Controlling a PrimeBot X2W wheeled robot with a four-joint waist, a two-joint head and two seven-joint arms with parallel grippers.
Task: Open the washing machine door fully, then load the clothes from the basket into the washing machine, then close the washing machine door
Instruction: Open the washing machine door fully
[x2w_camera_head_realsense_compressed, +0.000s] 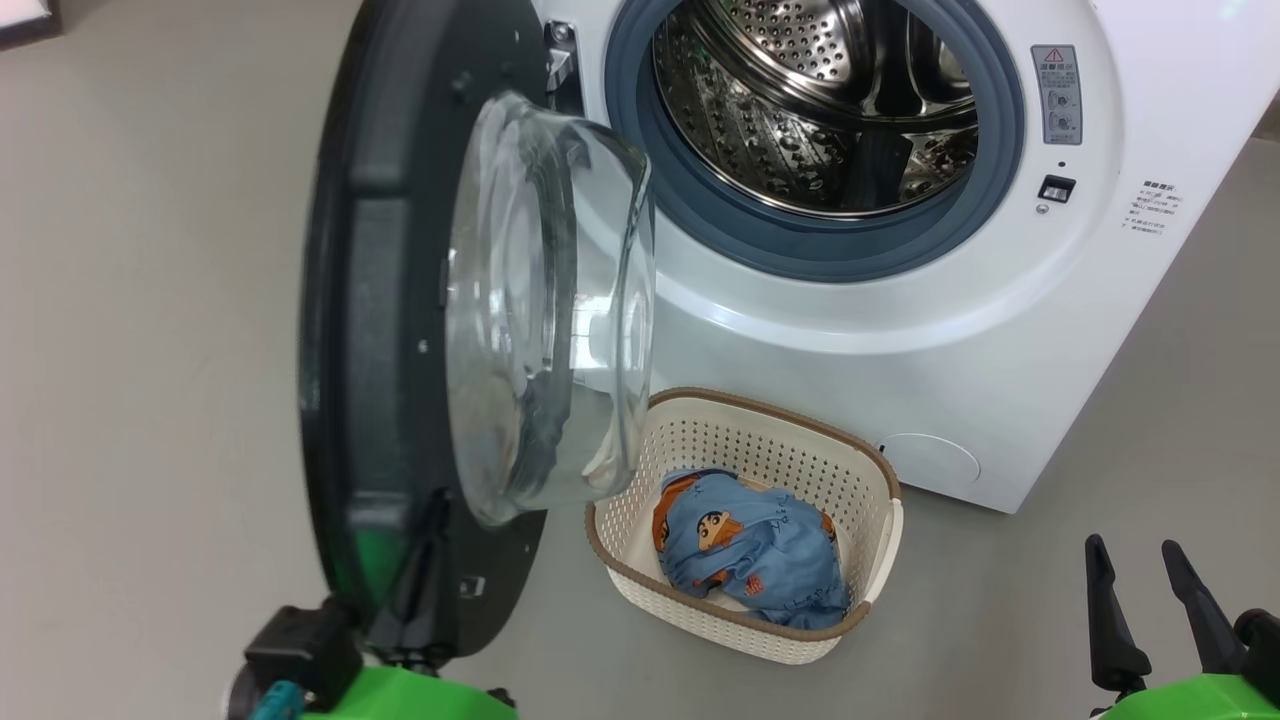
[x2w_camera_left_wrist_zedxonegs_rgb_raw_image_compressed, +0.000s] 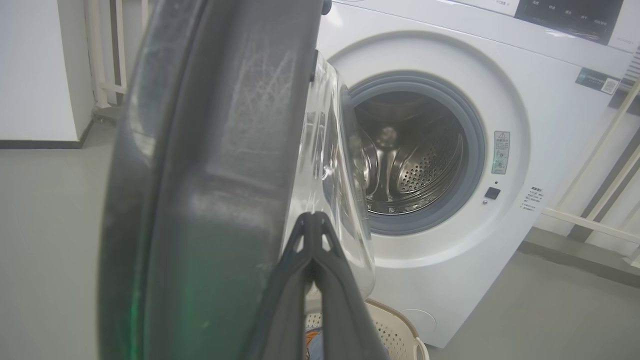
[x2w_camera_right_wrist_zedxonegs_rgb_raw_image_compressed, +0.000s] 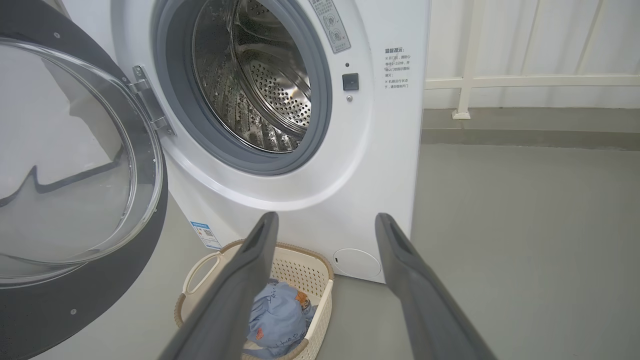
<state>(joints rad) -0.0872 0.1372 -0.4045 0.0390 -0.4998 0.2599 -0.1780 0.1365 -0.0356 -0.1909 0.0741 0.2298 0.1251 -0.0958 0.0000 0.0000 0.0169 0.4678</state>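
Left jaws together — glossy black door (x2w_camera_head_realsense_compressed: 385, 300)

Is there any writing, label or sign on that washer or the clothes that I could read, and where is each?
"温馨提示": seems to head the printed note on the washing machine front; lines beneath too small.
Grey warning sticker with red triangle, beside the drum opening: too small.
Blue label low on the front: unreadable.
Dark sticker with a square code: blurred.
Control panel words: blurred.
Print on the clothes: too small.
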